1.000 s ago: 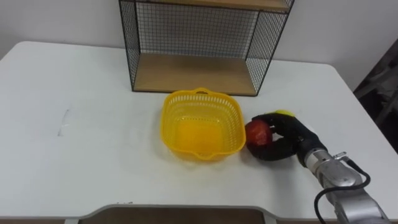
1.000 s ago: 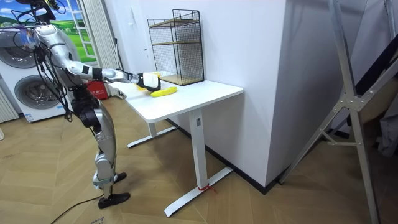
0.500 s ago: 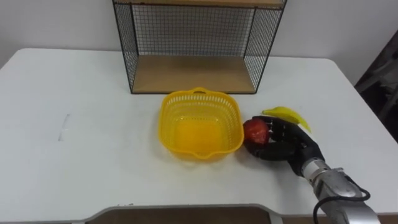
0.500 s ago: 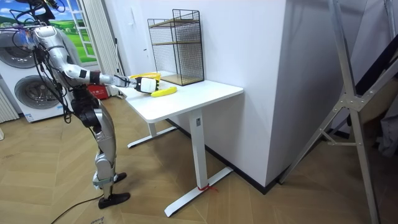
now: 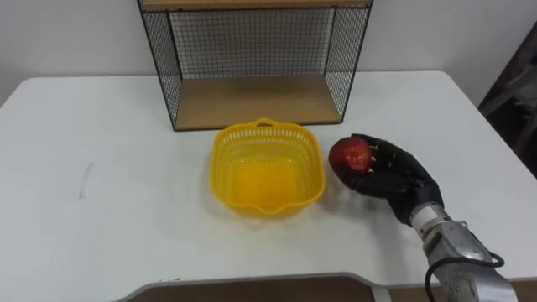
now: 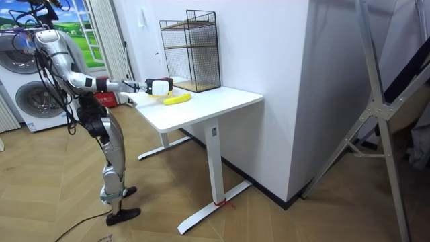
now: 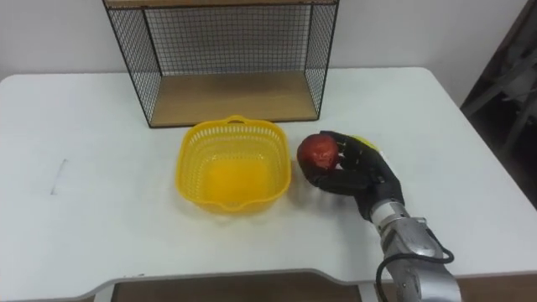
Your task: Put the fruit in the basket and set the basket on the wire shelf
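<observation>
The right hand (image 5: 396, 179) has lifted, fingers wrapped round the red apple (image 5: 348, 154), just right of the yellow basket (image 5: 220, 164); the yellow banana lies just beyond.

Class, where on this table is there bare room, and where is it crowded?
Bare: the table from its left edge to the yellow basket, and the board inside the wire shelf. Crowded: right of the basket, where the right hand grips the red fruit.

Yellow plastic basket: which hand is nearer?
Right. The right hand, holding the red apple, is just right of the yellow plastic basket; the left hand is off the white table.
</observation>
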Tool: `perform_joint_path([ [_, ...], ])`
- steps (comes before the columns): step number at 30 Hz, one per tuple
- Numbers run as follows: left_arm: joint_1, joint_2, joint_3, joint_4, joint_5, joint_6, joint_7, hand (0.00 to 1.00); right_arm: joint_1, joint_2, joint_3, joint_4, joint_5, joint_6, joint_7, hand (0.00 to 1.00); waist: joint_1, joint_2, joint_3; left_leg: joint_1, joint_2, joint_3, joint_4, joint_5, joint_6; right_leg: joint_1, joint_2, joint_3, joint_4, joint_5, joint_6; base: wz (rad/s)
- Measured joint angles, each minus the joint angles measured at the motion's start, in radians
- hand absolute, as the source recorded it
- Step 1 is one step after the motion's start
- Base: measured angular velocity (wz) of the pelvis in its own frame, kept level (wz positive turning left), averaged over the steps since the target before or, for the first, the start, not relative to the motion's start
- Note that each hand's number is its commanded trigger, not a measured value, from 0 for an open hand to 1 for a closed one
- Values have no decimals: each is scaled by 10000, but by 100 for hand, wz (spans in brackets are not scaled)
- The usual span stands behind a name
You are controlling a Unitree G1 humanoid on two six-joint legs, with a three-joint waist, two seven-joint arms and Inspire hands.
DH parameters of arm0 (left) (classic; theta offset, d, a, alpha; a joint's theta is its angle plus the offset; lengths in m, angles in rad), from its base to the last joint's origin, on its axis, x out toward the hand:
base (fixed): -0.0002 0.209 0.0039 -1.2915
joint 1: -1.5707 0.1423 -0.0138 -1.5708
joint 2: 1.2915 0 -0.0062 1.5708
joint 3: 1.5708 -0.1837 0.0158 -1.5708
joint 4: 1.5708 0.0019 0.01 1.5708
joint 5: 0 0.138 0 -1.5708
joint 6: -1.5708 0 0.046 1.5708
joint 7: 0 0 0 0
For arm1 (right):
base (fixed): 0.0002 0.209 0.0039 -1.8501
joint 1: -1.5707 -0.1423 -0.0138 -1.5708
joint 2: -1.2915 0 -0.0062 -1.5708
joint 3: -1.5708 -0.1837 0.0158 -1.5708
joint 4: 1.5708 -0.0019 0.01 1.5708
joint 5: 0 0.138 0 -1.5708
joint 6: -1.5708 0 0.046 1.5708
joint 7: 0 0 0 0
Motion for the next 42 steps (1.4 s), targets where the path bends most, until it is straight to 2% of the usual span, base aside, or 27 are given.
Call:
perform_joint_path([
  [5,-3,-32,157,-4,-4,-4,1,0,115,-4,-4,-808,3,0,-186,100,45,-122,-73,6,-3,1,18,0,0,17,15,-2,-132,1,-3,0],
  [8,-1,-66,165,-15,-4,-4,2,0,142,-4,-4,-1147,-145,-4,-286,100,53,-151,-88,8,3,3,36,-1,-1,17,23,-2,-134,3,-4,0],
  [17,-20,-85,155,-36,-19,-62,1,0,131,-42,-249,-2574,-872,-15,-430,100,53,-159,-32,-2,1,-6,-18,-1,-2,43,20,-26,-106,5,-2,0],
  [18,-23,-78,154,-36,-17,-64,0,0,102,-61,-253,-2619,-1100,-25,-401,100,65,-186,31,73,0,-4,-27,-1,-2,49,20,-13,-110,5,-2,0],
  [20,-50,-77,153,-36,-19,-64,1,0,100,-71,-244,-2639,-1640,-25,-323,100,82,-232,42,67,0,-3,-41,-1,-2,22,20,0,-105,5,-2,0],
  [22,-98,-73,153,-35,-12,-66,0,0,100,-72,-214,-2733,-2191,-23,-211,100,135,-272,92,26,1,-9,-117,-1,-3,2,21,2,-103,5,-2,0],
  [28,-211,-39,154,-36,-13,-71,-8,0,99,-197,-59,-3251,-2670,-21,-3,100,328,-297,74,23,9,18,-119,3,-9,-70,29,42,-100,6,-4,-2],
  [30,-275,51,153,-38,-13,-108,-43,0,72,-533,261,-3282,-3156,-23,115,100,518,-373,26,6,15,54,-109,9,-16,-127,38,99,-93,9,-7,-6],
  [32,-314,115,153,-45,-9,-113,-40,0,67,-670,437,-3274,-3506,-22,220,100,659,-433,13,9,17,67,-108,9,-17,-131,41,135,-96,9,-8,0],
  [38,-403,240,151,-194,184,-112,-40,0,-380,-767,875,-3222,-4575,-5,672,100,730,-527,68,-135,9,-29,-71,9,-16,-164,34,-1,-120,13,-4,5],
  [40,-434,250,146,-193,179,-112,-40,0,-412,-769,906,-3222,-4587,1,763,100,865,-559,59,-146,9,-45,-72,8,-16,-156,36,-20,-117,13,-3,4],
  [42,-524,283,73,-192,176,-107,-42,0,-519,-768,975,-3222,-4577,11,870,100,908,-590,109,-220,3,-114,-7,8,-16,-139,32,-68,-116,13,-3,8],
])
